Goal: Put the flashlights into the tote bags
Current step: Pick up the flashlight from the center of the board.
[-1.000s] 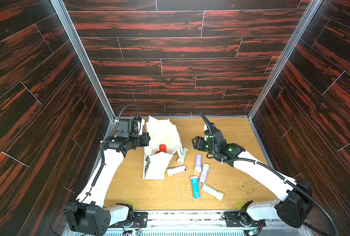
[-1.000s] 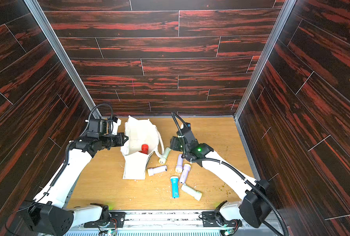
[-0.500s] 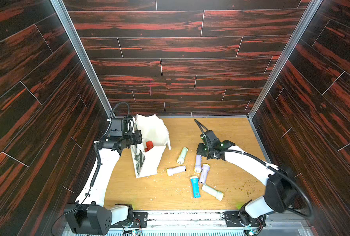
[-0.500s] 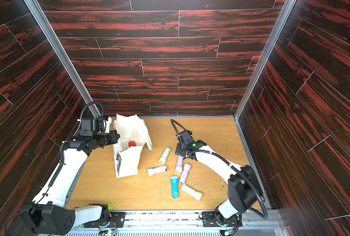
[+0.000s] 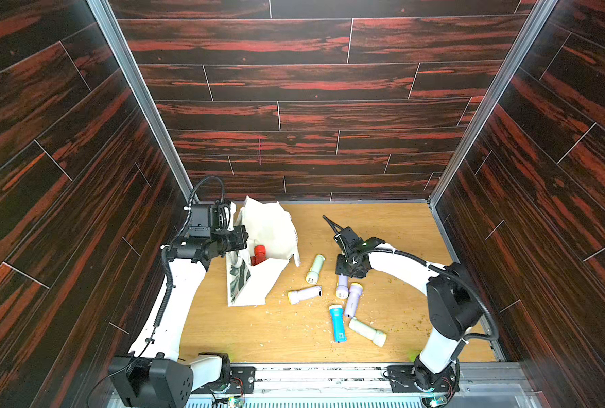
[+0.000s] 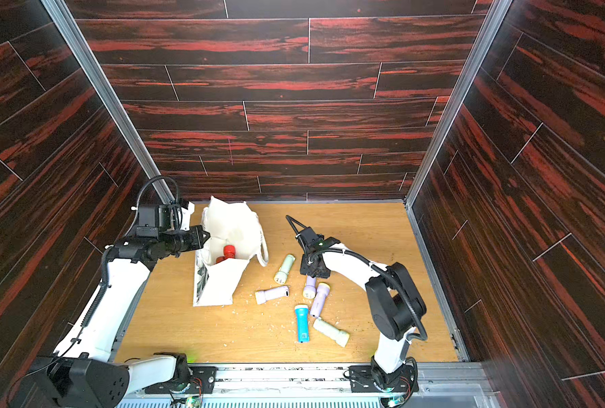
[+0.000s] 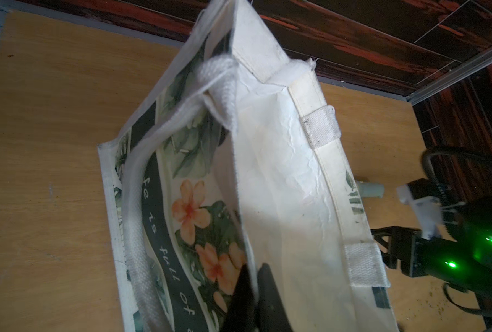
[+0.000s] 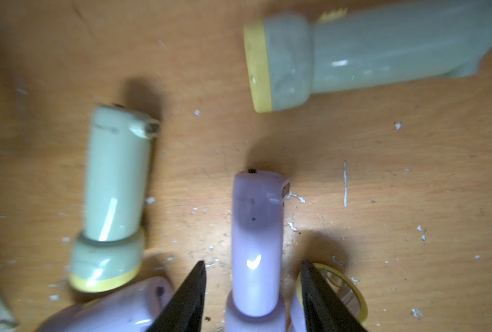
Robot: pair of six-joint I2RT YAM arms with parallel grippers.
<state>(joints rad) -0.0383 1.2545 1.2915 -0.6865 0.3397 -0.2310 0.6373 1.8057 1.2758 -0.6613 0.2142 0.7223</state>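
Crowded grasp, slippery flashlight

Straddles the lavender flashlight [image 8: 256, 224] on the surface [image 5: 382, 229] with the right end effector [image 8: 252, 264], half wide, not yet touching. Pinches the rim of the bag [image 7: 282, 172], at 10 o'clock from it, with the left end effector [image 7: 253, 270], closed tight. Might push the neighbour flashlight [image 5: 353, 298] just beside at 5 o'clock, or squeeze the smooth body out sideways.

I had both top views high at the near edge, looking down over the whole bench [image 5: 400, 219]. Left wrist camera sat close against the bag [image 7: 282, 172]; right, close over a lavender flashlight [image 8: 256, 230].
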